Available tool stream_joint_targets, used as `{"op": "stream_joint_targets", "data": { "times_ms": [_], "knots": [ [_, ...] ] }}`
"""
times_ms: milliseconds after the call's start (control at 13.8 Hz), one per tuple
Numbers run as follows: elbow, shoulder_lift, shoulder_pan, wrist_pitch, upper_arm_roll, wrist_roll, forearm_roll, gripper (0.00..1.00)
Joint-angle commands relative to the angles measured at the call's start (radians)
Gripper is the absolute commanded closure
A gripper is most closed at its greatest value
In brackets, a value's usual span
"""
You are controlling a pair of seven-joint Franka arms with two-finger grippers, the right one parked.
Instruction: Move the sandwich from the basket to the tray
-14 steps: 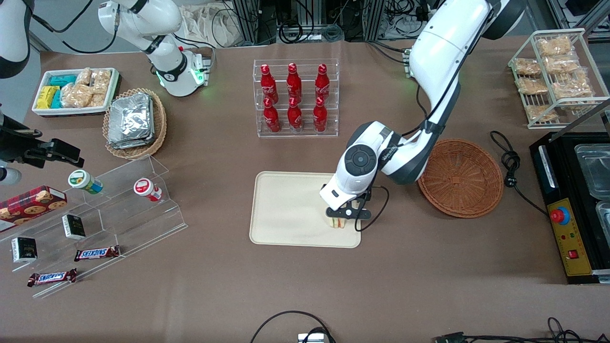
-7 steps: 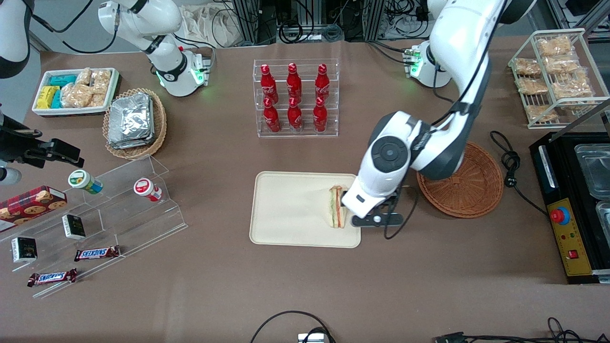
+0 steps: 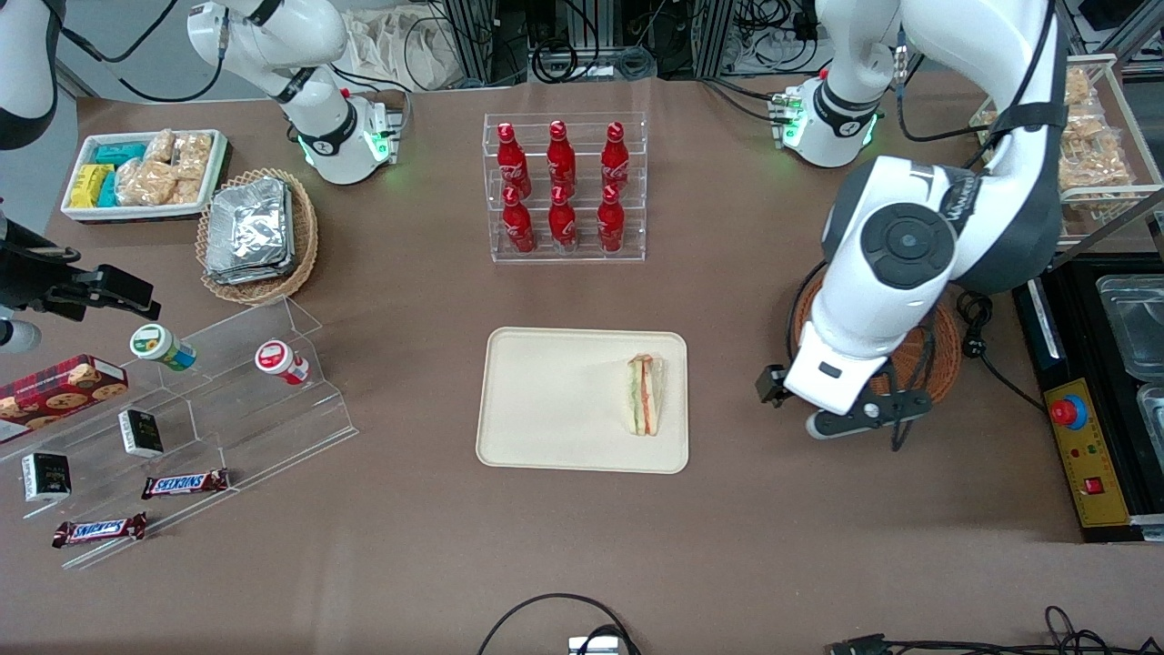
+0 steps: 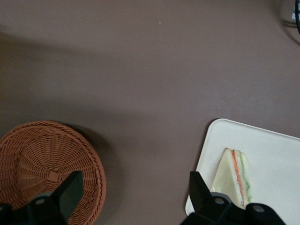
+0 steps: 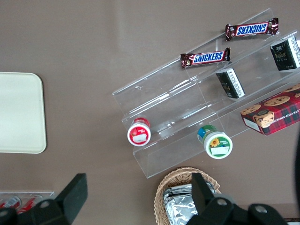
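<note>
The sandwich [image 3: 645,394] [image 4: 233,177] lies on its side on the cream tray [image 3: 546,400] [image 4: 272,159], near the tray's edge toward the working arm's end. My left gripper [image 3: 823,400] [image 4: 133,187] hangs above bare table between the tray and the reddish-brown basket [image 3: 948,350] [image 4: 47,159]. It is open, fingers wide apart with nothing between them. The arm hides most of the basket in the front view; the part seen from the wrist holds nothing.
A rack of red bottles [image 3: 564,186] stands farther from the front camera than the tray. A wire rack of bagged snacks [image 3: 1064,136], a black machine [image 3: 1091,391] and a coiled cable [image 3: 973,309] sit at the working arm's end. An acrylic stand [image 3: 200,409] lies toward the parked arm's end.
The gripper let go of the sandwich on the tray, rose and swung toward the basket. The sandwich now lies uncovered on the tray.
</note>
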Motion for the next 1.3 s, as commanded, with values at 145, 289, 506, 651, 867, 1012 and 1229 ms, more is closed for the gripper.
{"op": "stream_joint_targets", "data": {
  "times_ms": [145, 289, 506, 651, 867, 1012, 1229],
  "knots": [
    [-0.017, -0.038, 0.019, -0.049, -0.001, -0.011, -0.009, 0.0],
    [-0.015, -0.051, 0.042, -0.059, -0.001, -0.002, -0.009, 0.0],
    [-0.024, -0.097, 0.146, -0.075, -0.068, 0.0, -0.007, 0.0],
    [-0.027, -0.126, 0.23, -0.084, -0.136, 0.003, -0.007, 0.0],
    [-0.027, -0.153, 0.269, -0.112, -0.158, 0.033, -0.004, 0.0],
    [-0.014, -0.154, 0.292, -0.164, -0.159, 0.095, 0.0, 0.0],
    [-0.024, -0.188, 0.298, -0.168, -0.156, 0.18, 0.008, 0.0]
  ]
}}
